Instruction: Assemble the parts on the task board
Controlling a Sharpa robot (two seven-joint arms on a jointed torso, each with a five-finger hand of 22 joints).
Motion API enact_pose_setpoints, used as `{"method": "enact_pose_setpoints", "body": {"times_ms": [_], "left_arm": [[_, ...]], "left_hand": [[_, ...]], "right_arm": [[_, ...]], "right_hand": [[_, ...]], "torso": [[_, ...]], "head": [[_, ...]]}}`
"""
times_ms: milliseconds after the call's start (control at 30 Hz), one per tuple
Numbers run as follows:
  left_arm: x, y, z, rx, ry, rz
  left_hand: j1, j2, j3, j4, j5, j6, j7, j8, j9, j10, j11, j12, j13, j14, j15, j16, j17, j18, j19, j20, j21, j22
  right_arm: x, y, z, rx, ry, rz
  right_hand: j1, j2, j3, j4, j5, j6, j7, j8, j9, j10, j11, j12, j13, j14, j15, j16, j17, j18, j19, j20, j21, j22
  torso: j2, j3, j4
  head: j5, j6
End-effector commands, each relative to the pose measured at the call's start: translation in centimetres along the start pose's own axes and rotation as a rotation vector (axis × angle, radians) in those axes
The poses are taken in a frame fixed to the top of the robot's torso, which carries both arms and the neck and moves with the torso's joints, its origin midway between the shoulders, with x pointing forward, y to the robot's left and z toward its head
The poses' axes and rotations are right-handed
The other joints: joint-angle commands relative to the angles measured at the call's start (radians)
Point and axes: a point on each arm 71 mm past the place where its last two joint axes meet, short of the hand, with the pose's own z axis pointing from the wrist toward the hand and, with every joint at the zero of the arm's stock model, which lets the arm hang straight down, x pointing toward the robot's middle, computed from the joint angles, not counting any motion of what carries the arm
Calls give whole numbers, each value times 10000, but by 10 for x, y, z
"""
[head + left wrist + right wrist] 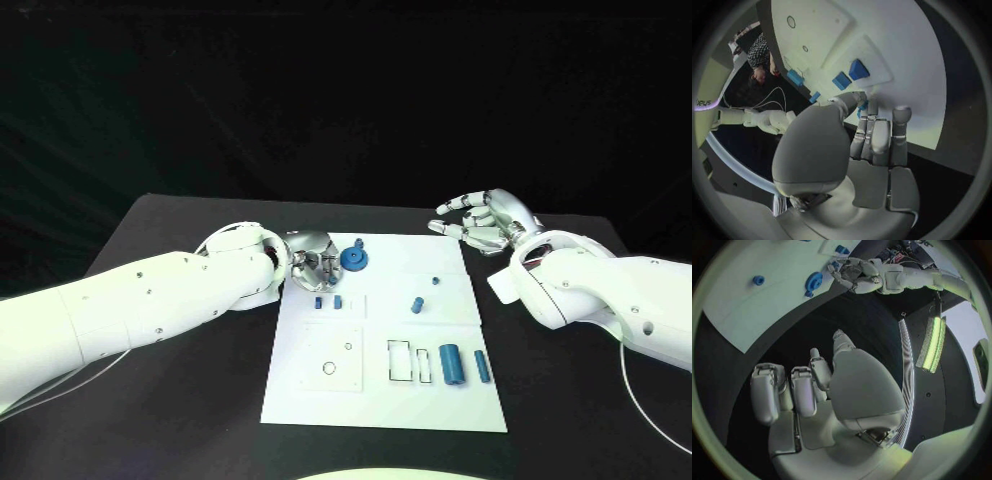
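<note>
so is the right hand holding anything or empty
Empty: the right hand hovers beyond the task board, fingers loosely curled but apart, nothing between them.

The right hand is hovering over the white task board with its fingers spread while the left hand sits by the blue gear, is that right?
Not quite. The right hand is off the task board, over the black table beyond the board's far right corner, as the head view shows. Its fingers are apart, and the left hand is by the blue gear.
</note>
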Motion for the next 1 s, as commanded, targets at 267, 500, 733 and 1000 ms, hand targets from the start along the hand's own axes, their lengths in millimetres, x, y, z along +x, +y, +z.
{"method": "enact_pose_setpoints", "body": {"times_ms": [267,500,733,1000], "left_arm": [[1,1,-1,-108,171,-36],[1,4,-2,-207,208,-35],[-1,13,-7,-429,149,-77],[-10,40,-17,-748,-255,-1030]], "left_hand": [[-116,6,-44,-8,-20,-144,6,-106,-23,-89,-13,71,26,-10,100,39,-23,-69,-39,74,-77,-17],[-132,-15,-41,-6,-21,-254,-2,-176,-40,-110,-16,103,51,-9,101,48,-22,-68,-36,80,-85,-20],[-165,-68,-48,0,-21,-404,-21,-270,-66,-263,13,109,77,-108,121,6,-204,-37,-161,92,-189,-163],[-22,81,137,-56,-7,-240,129,-176,-8,-671,174,-14,8,-456,243,-185,-879,5,-300,183,-326,-330]], "right_arm": [[1,1,0,-140,93,-29],[0,0,0,-111,80,-35],[-2,-4,0,62,240,-135],[-2,-12,2,-1,1369,-1268]], "right_hand": [[-21,100,-33,-20,65,-78,-19,58,-13,17,-20,59,-3,702,-45,-49,1071,127,512,-53,-25,2236],[-21,100,-33,-20,65,-78,-19,58,-13,17,-20,59,-3,702,-45,-49,1071,127,512,-53,-25,2236],[11,65,-50,-31,52,-116,-13,54,-23,-398,-17,-408,-493,649,-42,-148,868,186,396,-52,-300,2151],[1824,-555,1413,38,-160,355,-89,146,-113,-3070,-164,-6598,-6357,36,-146,-1612,-1213,286,191,-196,-875,2003]], "torso": [[1,3,-1],[-1,2,-4],[0,-1,-6],[-13,1,-6]], "head": [[-14,-6],[-18,4],[-52,32],[-90,95]]}}
